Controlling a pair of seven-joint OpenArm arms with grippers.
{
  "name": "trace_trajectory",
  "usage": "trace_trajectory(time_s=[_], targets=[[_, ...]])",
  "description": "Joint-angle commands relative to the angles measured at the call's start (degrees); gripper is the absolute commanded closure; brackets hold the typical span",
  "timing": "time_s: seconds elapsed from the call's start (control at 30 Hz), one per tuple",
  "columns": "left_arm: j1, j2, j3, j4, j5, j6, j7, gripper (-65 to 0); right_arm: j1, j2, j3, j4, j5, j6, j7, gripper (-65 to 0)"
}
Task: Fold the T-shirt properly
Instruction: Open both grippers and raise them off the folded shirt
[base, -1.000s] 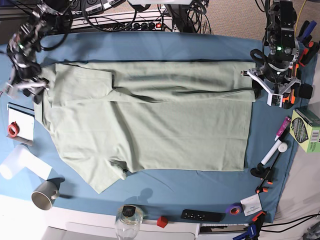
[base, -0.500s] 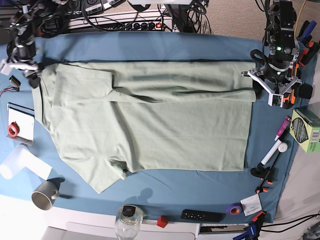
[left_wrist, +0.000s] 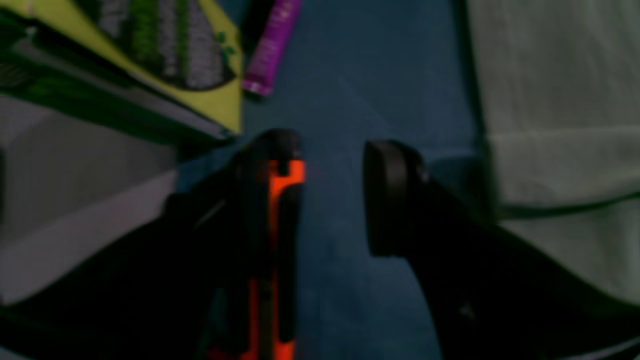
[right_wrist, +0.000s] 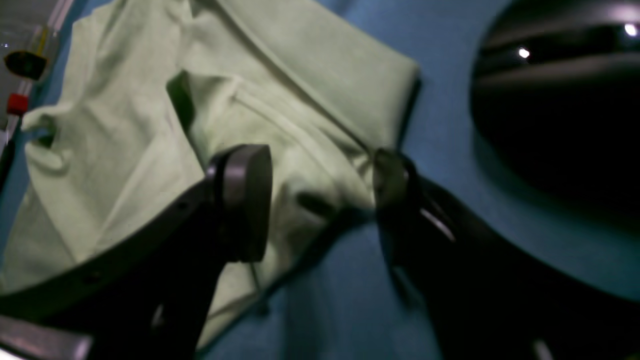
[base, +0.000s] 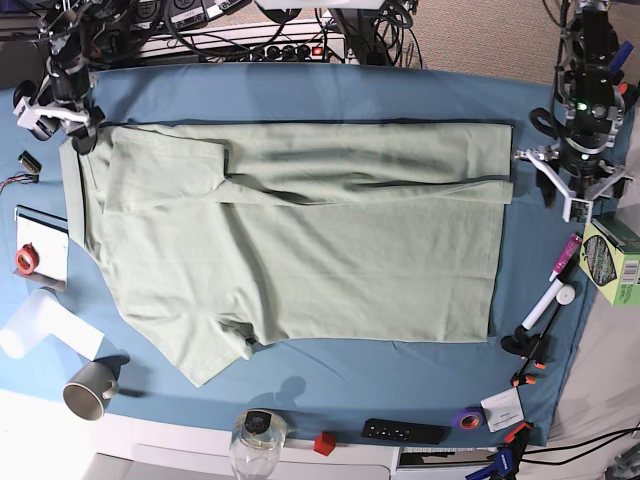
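You have the pale sage-green short-sleeved cotton T-shirt (base: 300, 235) lying flat across the blue table cloth (base: 300, 90), its far long edge already turned in over the body, the near sleeve sticking out toward the grey mug (base: 90, 388). Both grippers stand partly open in the jaws and hold nothing. Your left gripper (left_wrist: 332, 195) hangs over bare cloth just beside the shirt's hem corner, near the green and yellow box (left_wrist: 150, 60). Your right gripper (right_wrist: 320, 200) hovers at the collar end, jaws straddling a fold of fabric without pinching it. By my reading, the first lengthwise fold is laid and you are between grips. Next, you likely need to take the shirt's near edge and sleeve and bring them inward.
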Motion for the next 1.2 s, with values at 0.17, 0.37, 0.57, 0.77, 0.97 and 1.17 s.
trace_trajectory(time_s=[0.17,0.37,0.57,0.77,0.97,1.17], targets=[[-0.2,-0.9,-1.2,0.9,0.0,0.2,-1.2,-31.1,-1.1,0.0,0.4,1.0,1.2,0.2,0.9,-32.2],[-0.3,-0.9,-1.2,0.9,0.0,0.2,-0.8,-31.1,-1.0,-0.2,0.4,1.0,1.6,0.2,1.8,-32.2],[-0.3,-0.9,-1.2,0.9,0.0,0.2,-0.8,-31.1,0.4,-0.7,0.4,1.0,-0.4,0.2,3.2,-32.2],[-0.3,-0.9,-1.2,0.9,-1.1,0.2,-0.8,-31.1,1.7,-1.3,0.3,1.0,-1.0,0.3,3.2,-32.2],[-0.3,-0.9,-1.2,0.9,-1.5,0.0,-0.8,-31.1,2.0,-1.9,-0.9,1.0,-1.0,0.7,3.5,-32.2],[-0.3,-0.9,-1.2,0.9,-1.5,0.0,-0.8,-31.1,2.4,-1.9,-3.8,1.0,-3.1,0.7,4.3,-18.4]])
